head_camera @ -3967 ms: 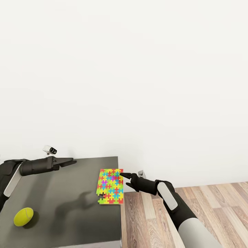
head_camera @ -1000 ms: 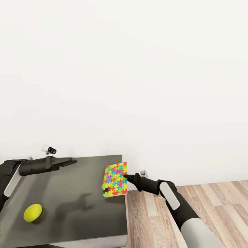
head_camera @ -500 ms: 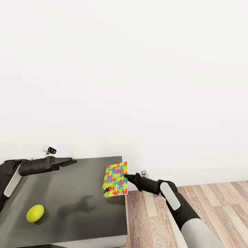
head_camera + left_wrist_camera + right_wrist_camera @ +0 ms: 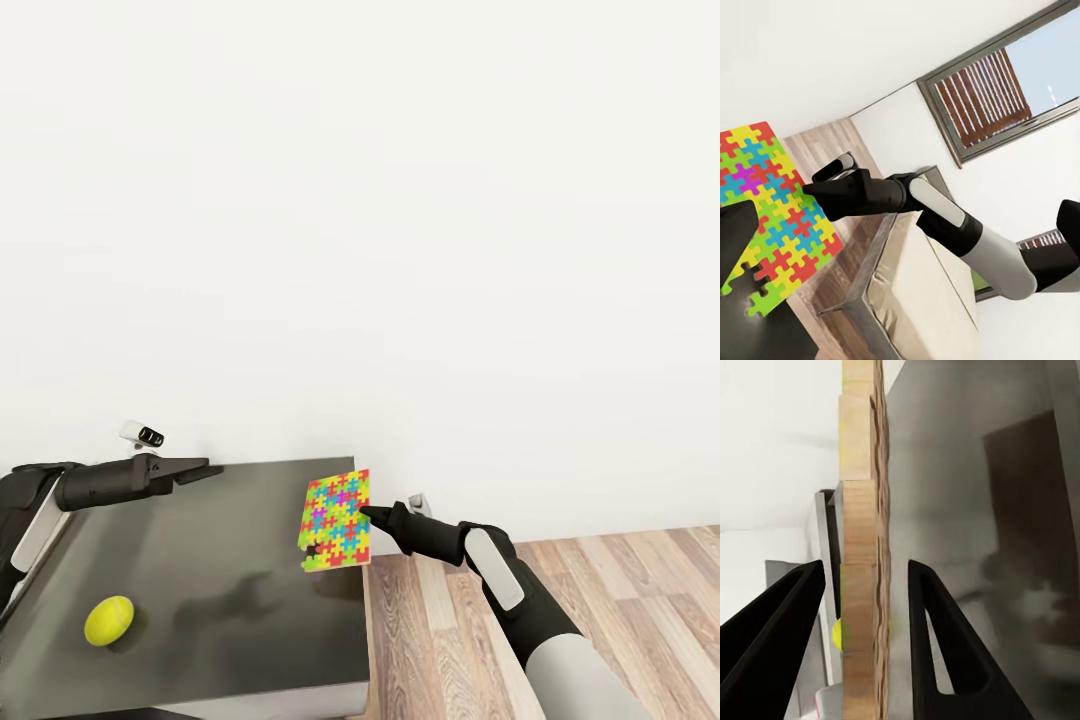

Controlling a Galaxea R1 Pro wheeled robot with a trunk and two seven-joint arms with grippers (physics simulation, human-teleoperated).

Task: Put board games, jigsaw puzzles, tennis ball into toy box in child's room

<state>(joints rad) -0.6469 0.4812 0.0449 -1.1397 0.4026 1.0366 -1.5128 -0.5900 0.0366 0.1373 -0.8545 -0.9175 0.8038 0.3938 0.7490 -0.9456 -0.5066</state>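
Yellow tennis ball (image 4: 108,620) is resting loose on the dark table (image 4: 200,560), nearest the robot, untouched and well apart from both arms. Further along, the right gripper (image 4: 366,514) is pinching the jigsaw puzzle (image 4: 336,520) by its side edge, jaws closed on the wooden board, tilting it up off the table's far corner, probably so the thin sheet can be carried. Beyond, the left gripper (image 4: 200,468) is hovering over the table's back edge; cannot tell if its jaws are parted. Toy box unseen.

Dark grey table (image 4: 200,540); tennis ball (image 4: 109,620) resting near front-left.
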